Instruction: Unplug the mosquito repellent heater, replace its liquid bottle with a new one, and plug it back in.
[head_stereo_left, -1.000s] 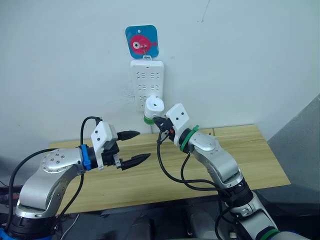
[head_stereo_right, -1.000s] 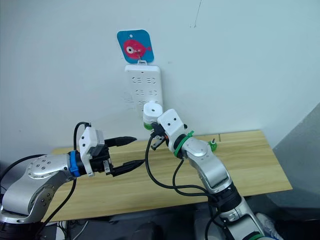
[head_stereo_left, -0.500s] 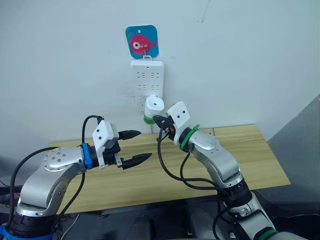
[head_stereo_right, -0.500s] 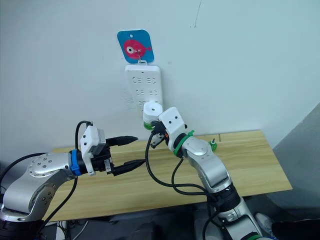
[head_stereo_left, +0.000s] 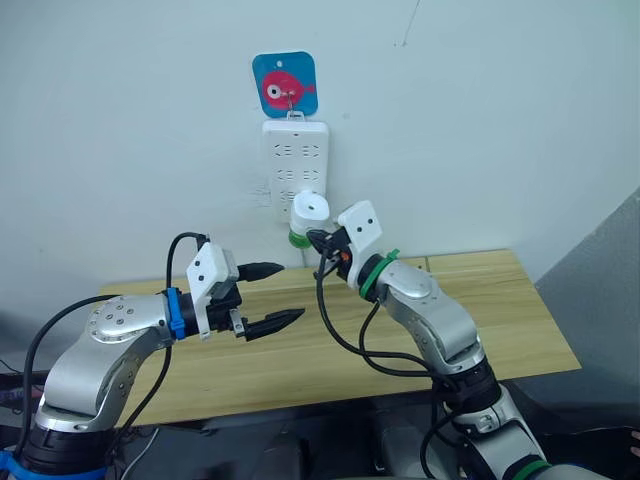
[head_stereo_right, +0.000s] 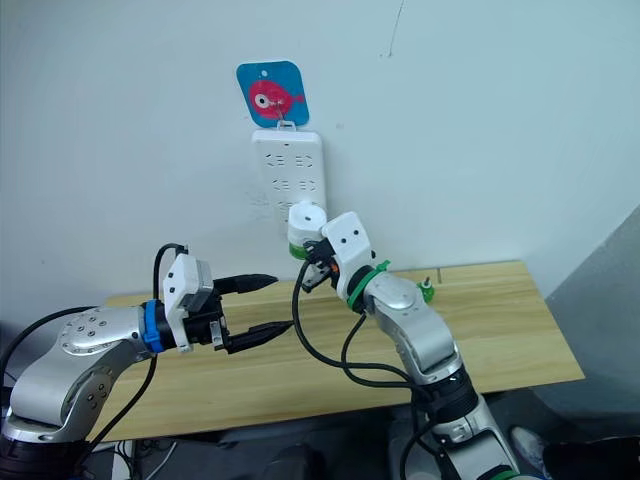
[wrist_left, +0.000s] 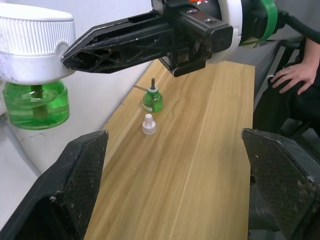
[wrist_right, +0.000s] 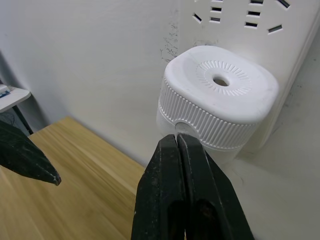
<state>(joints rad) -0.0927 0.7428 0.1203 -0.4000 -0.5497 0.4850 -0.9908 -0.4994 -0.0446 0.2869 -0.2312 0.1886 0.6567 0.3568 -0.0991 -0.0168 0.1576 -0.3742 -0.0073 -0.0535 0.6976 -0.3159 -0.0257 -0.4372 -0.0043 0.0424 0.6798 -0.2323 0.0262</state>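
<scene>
Right fingers (wrist_right: 182, 185) remain closed just beside heater (wrist_right: 218, 97).

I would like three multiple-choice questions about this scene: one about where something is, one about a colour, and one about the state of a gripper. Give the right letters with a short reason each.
1. Where is the mosquito repellent heater?
A. lying on the table
B. plugged into the power strip on the wall
C. held in the left gripper

2. What colour is the liquid in the bottle under the heater?
A. green
B. red
C. blue

3. How do the jaws of the right gripper stand?
A. wide open
B. shut on the heater
C. shut, with nothing between them

Answers:
1 B: the heater sits against the strip's lower sockets, above the table.
2 A: the left wrist view shows clear green liquid.
3 C: the right wrist view shows the two black fingers pressed together just in front of the heater.
</scene>
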